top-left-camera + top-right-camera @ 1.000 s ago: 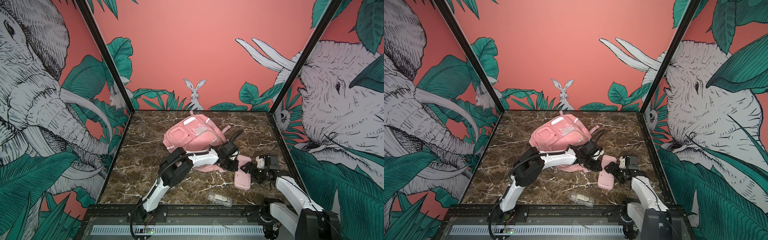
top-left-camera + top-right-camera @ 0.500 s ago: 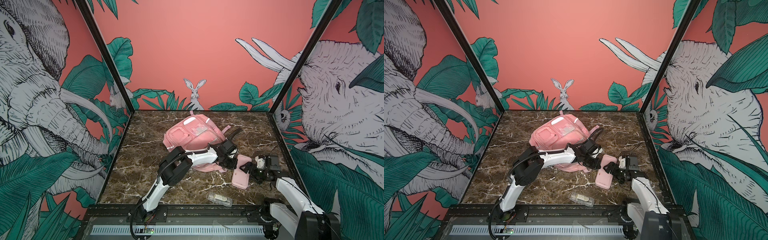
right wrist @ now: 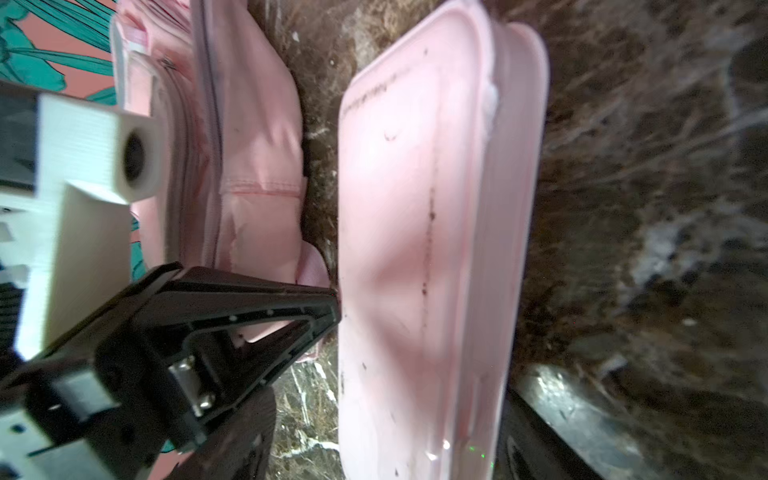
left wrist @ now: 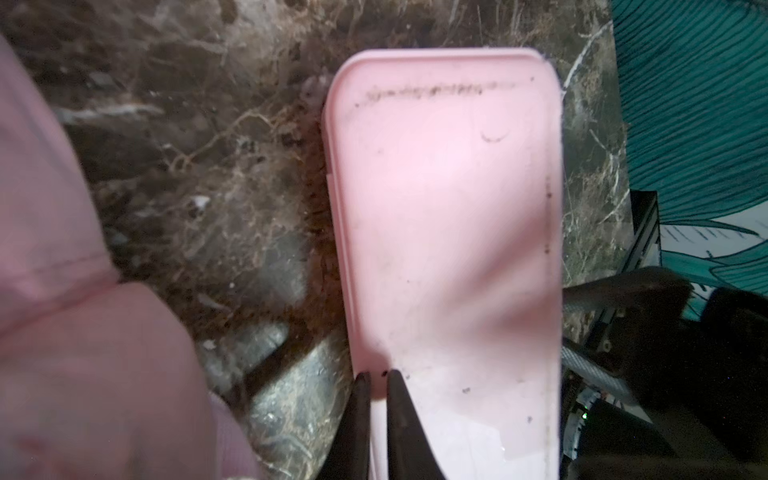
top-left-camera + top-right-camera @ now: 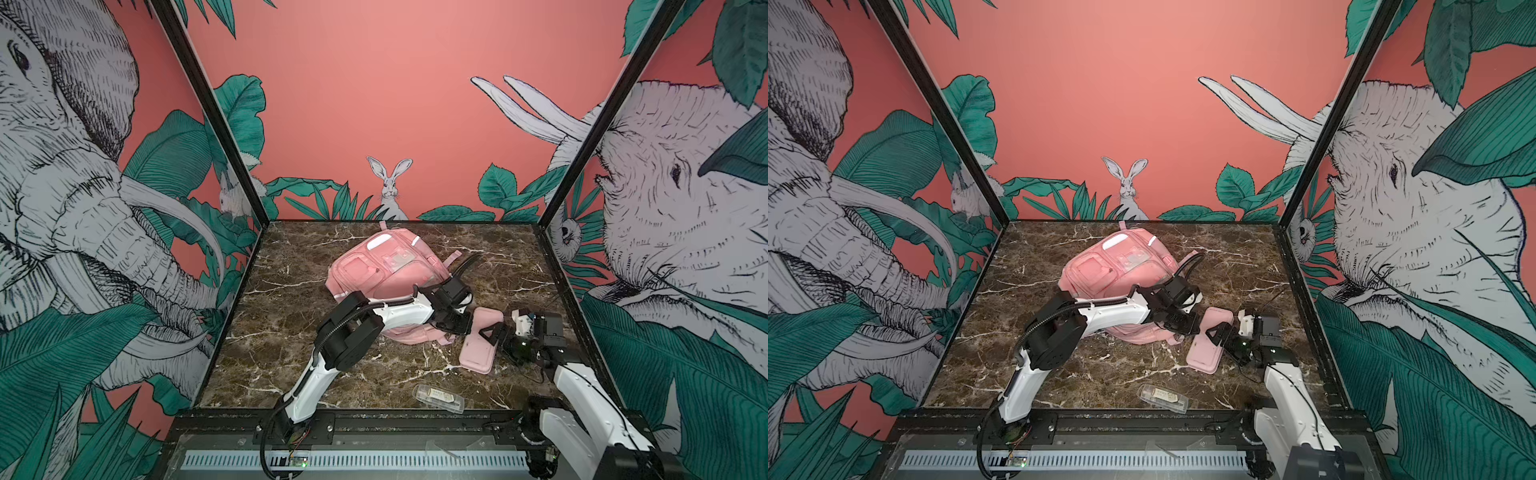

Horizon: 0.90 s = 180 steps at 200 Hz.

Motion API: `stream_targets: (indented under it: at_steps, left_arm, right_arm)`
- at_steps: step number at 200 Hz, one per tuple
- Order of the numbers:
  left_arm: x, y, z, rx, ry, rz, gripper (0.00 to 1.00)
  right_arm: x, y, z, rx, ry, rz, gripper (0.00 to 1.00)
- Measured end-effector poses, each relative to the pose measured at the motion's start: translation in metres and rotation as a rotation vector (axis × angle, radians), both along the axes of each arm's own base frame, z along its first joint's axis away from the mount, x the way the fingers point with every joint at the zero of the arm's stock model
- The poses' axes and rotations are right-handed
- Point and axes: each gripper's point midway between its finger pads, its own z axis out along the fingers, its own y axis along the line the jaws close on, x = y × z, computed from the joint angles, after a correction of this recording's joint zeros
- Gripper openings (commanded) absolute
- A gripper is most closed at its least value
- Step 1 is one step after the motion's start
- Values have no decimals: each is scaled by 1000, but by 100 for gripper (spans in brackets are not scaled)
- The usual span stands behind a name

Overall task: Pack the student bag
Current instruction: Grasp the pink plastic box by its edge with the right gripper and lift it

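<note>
The student bag [image 5: 382, 266] [image 5: 1113, 270], a soft pink backpack, lies at the middle back of the marble floor. A flat pink pencil case [image 5: 478, 353] [image 5: 1204, 353] lies just right of it. My left gripper [image 5: 459, 328] [image 5: 1187, 326] reaches across the bag's front. Its jaws [image 4: 379, 374] are shut on the case's [image 4: 449, 208] rim near one end. My right gripper [image 5: 492, 336] [image 5: 1217, 334] [image 3: 390, 399] stands open astride the case [image 3: 415, 208]. One of its fingers lies against the case's side and a gap shows at the other. The bag's side [image 3: 249, 124] [image 4: 62, 332] lies close beside the case.
A small clear plastic box [image 5: 438, 399] [image 5: 1163, 398] lies near the front edge, in front of the case. Painted walls stand on three sides, with the right wall close to my right arm. Bare marble floor [image 5: 291, 332] shows left of the bag.
My right gripper has stayed nearly in place over the pencil case and narrowed slightly. The case's near end has swung a little to the left. My left jaws have closed on its rim.
</note>
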Motion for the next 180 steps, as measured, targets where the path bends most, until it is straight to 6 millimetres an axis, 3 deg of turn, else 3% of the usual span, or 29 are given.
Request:
stream_targets:
  at_steps: [46, 180]
  left_arm:
    - [-10, 10, -18, 44, 25, -1, 11]
    - [-12, 9, -18, 40, 36, -1, 12]
  right_arm:
    - [5, 6, 10, 42, -45, 20, 73]
    - [3, 5, -9, 29, 34, 22, 48]
